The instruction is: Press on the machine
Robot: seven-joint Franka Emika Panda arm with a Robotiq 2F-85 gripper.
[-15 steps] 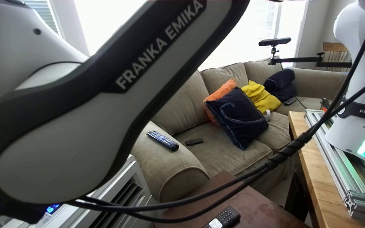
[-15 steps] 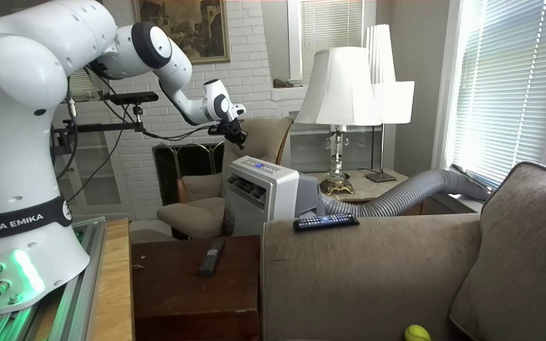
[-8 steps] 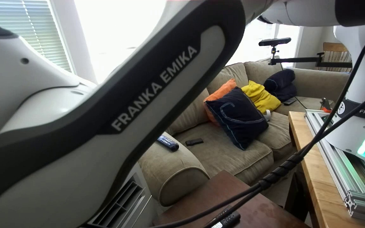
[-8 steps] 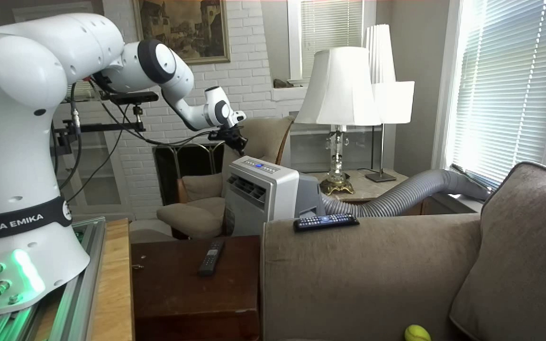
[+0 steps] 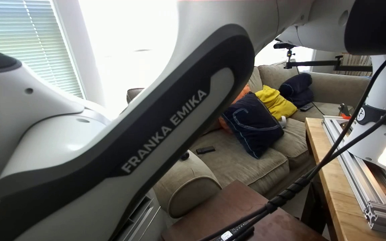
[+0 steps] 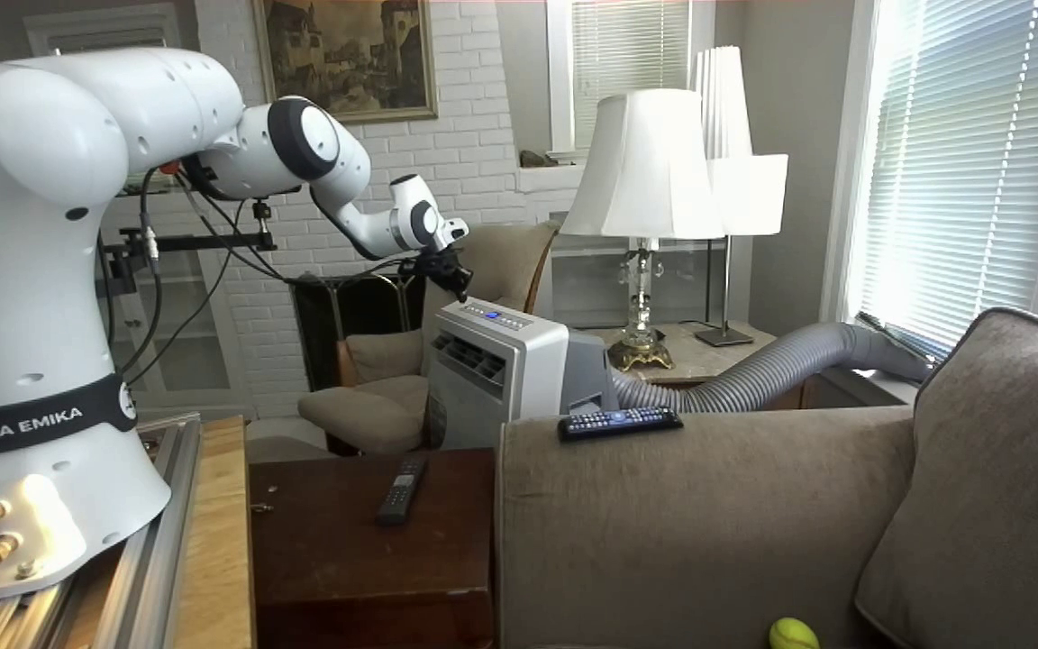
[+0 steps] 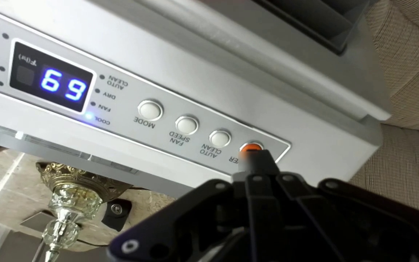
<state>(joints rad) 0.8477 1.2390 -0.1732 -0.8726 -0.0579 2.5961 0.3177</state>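
Note:
The machine, a boxy white and grey air conditioner [image 6: 474,406], stands beyond the sofa arm. In an exterior view only part of its grille side [image 5: 149,214] shows below my arm. In the wrist view its top panel [image 7: 180,58] fills the upper part, with a lit blue display [image 7: 53,78], several white buttons [image 7: 186,125] and an orange power button [image 7: 250,147]. My gripper [image 7: 260,162] is shut and empty. Its tips partly cover the orange button; I cannot tell whether they touch it. In an exterior view the gripper [image 6: 460,293] is at the panel's far end.
A dark remote [image 6: 623,423] lies on the sofa arm. Another remote [image 6: 402,489] lies on the brown table [image 6: 348,568]. Lamps [image 6: 641,171] and a grey hose [image 6: 771,370] stand behind the machine. Black cables [image 5: 293,187] hang from my arm.
My arm has moved down, bringing the gripper from above the machine to its top panel. The light on my base has turned from green to whitish yellow.

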